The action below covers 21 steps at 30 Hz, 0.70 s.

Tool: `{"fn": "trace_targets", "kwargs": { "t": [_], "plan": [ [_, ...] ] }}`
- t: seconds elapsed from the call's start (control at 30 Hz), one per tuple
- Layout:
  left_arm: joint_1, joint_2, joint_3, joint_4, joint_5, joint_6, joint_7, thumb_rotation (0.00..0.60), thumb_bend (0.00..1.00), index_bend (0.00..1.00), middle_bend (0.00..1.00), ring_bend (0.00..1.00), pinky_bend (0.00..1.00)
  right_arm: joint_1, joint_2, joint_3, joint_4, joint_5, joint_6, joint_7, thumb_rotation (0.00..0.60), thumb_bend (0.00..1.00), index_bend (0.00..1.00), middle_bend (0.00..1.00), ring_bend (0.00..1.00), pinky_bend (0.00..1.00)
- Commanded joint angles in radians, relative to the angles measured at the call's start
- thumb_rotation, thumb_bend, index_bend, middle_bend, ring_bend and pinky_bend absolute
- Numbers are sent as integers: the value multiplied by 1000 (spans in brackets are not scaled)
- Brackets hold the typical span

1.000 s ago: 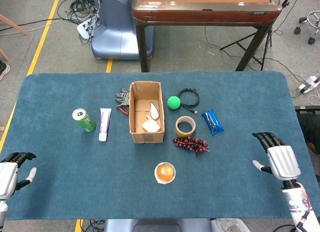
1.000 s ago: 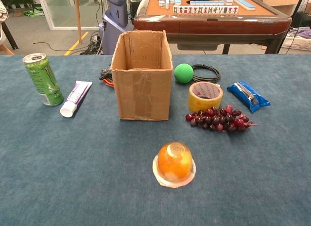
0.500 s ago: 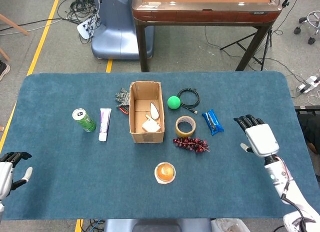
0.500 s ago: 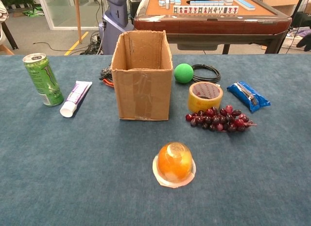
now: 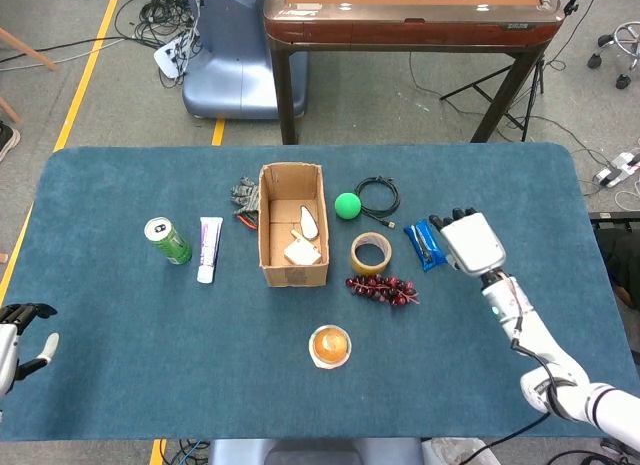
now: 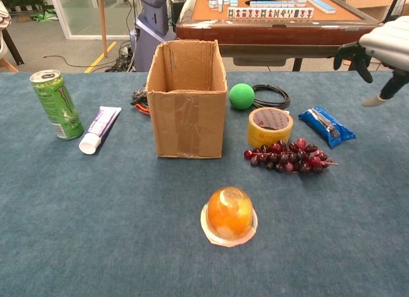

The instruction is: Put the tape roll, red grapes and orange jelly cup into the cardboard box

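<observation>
**Right hand brought in over the right side of the table**

Since the earlier frames, the right hand (image 5: 471, 242) has been carried from the near right edge toward the centre and is now seen raised beside the blue packet (image 5: 425, 244). Its fingers are spread and nothing is held; in the chest view it is cut off by the right frame edge. The left hand (image 5: 14, 338) remains at the near left corner, is largely cropped, and appears empty with fingers apart. The tape roll (image 5: 370, 253) lies just right of the cardboard box (image 5: 293, 223). The red grapes (image 5: 381, 288) lie against the roll's near side. The orange jelly cup (image 5: 330, 346) stands alone, nearer. Pale items inside the box cannot be identified.
</observation>
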Motion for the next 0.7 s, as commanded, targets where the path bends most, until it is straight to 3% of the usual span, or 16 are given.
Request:
{"fn": "trace_targets", "kwargs": {
  "t": [0.03, 0.1, 0.23, 0.7],
  "plan": [
    [4, 5, -3, -3, -1, 6, -6, 600, 332, 412, 442, 340, 533, 46, -22, -1, 17, 15, -69, 8, 600, 0, 355, 997, 861, 931],
    [6, 9, -4, -5, -2, 10, -13, 600, 332, 413, 442, 340, 534, 69, -29, -5, 22, 21, -102, 26, 600, 0, 387, 1000, 936, 986],
    [9, 14, -7, -6, -4, 14, -20, 600, 332, 414, 442, 340, 533, 105, -48, -19, 48, 23, -153, 61, 600, 0, 426, 1000, 997, 1000],
    [25, 31, -21, -15, -25, 36, -29, 600, 332, 423, 442, 340, 534, 175, -132, -69, 161, -1, -205, 141, 600, 109, 437, 1000, 1000, 1000]
  ]
}}
